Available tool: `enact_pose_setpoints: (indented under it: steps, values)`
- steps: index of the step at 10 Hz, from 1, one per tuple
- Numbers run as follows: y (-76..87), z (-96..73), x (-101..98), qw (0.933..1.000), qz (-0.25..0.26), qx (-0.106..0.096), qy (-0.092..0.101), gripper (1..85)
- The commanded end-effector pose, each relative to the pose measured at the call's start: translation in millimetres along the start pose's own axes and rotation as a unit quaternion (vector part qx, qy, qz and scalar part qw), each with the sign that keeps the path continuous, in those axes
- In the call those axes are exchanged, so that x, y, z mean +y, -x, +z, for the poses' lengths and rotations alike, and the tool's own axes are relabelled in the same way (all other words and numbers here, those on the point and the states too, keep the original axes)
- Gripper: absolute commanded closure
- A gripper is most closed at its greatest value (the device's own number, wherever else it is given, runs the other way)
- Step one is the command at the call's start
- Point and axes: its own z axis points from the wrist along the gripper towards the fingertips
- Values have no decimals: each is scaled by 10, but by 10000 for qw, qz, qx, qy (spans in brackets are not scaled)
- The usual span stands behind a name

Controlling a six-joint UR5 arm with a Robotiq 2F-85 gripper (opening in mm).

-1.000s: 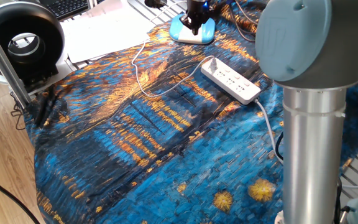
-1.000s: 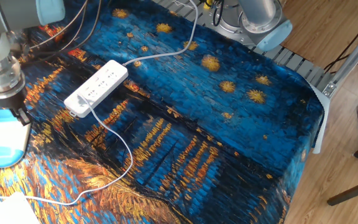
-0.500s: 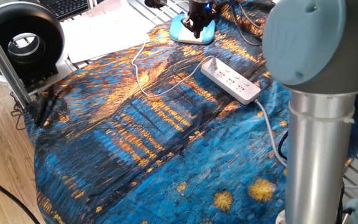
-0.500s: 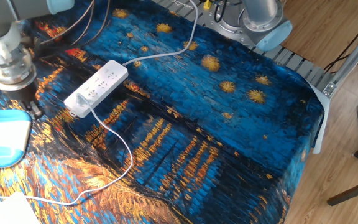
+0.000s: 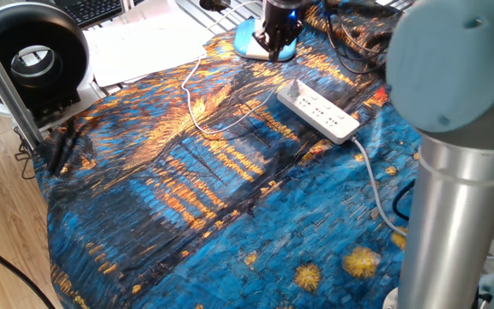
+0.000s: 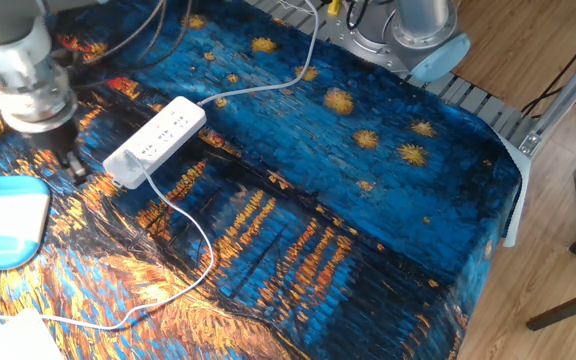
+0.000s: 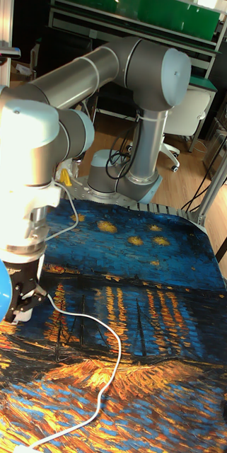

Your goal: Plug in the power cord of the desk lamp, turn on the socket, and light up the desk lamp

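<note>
pincer (image 6: 72,165): empty, opening unclear, above cloth between lamp base (image 6: 3,222) and socket (image 6: 155,141) | power cord (image 6: 190,255): plugged into socket's near end, looping over tabletop

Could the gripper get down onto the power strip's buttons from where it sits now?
Probably yes. The gripper hangs just beside the plug end of the power strip, whose top is bare apart from the thin white cord's plug at that near end. Nothing else lies between them.
</note>
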Motion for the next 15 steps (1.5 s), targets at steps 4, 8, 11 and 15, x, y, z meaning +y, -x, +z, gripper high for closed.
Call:
enact_pose_setpoints:
  steps: [4,8,11,15]
  values:
    - [-18,-49,-79,9996,-204,-137,-108,843]
    - [-52,-56,-238,9868,-1567,-11,-418,843]
    - [-411,-418,35,9900,-1350,137,-380,843]
    - [-864,-562,506,9957,-899,129,-194,843]
